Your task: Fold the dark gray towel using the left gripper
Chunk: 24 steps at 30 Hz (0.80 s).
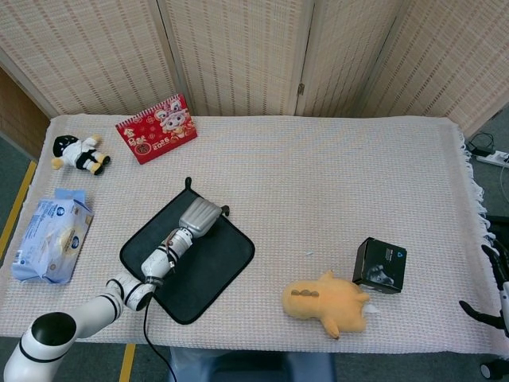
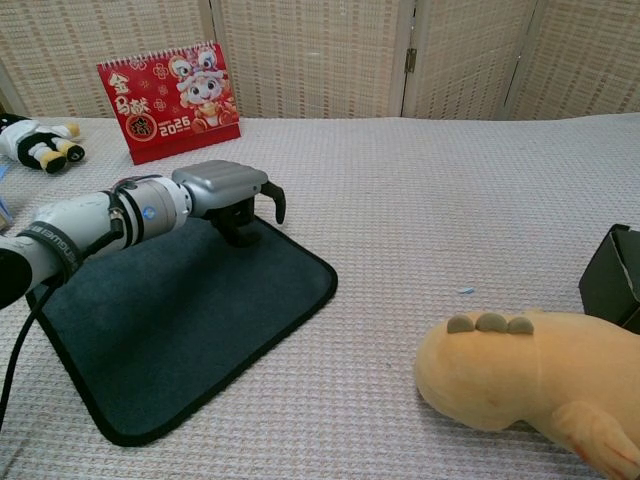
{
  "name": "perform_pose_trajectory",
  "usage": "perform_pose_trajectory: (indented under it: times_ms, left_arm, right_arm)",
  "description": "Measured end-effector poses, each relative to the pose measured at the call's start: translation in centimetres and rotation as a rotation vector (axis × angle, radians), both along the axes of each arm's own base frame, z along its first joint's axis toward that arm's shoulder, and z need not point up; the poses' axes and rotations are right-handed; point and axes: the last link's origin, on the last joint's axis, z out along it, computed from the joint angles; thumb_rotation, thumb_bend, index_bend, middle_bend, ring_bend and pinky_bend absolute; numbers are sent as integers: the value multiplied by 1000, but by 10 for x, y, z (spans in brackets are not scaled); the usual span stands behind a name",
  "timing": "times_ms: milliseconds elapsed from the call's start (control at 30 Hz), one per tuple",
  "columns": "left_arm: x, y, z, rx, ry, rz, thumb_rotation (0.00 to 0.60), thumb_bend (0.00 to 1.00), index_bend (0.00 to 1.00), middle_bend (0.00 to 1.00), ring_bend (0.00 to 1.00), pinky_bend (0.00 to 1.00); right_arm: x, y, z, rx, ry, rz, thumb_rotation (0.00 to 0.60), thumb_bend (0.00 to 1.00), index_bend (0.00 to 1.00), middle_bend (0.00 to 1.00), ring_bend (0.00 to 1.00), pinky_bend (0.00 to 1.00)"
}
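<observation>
Left hand curled over towel edge, grasp unclear | right hand cropped, state unclear

Left arm reaches in from the desk's front-left corner, forearm angled toward the desk's middle. Left robot hand is palm-down, fingers curled downward with nothing in them, fingertips low. Right robot hand is only partly visible off the desk's right edge, dark fingers spread apart.
</observation>
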Motion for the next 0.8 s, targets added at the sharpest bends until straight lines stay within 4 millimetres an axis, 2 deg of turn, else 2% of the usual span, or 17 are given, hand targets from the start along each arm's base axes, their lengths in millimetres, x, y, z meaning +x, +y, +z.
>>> perform_pose_trajectory:
  times_ms: [567, 800]
  left_arm:
    - [-3, -1, -11, 0, 23, -62, 600, 493, 414, 1000, 1000, 1000]
    - [-3, 0, -11, 19, 27, -97, 600, 493, 539, 1000, 1000, 1000]
  right_arm:
    - [-1, 2, 3, -1, -1, -7, 600, 210, 0, 0, 0, 0]
    - [-1, 2, 4, -4, -1, -6, 600, 211, 0, 0, 0, 0]
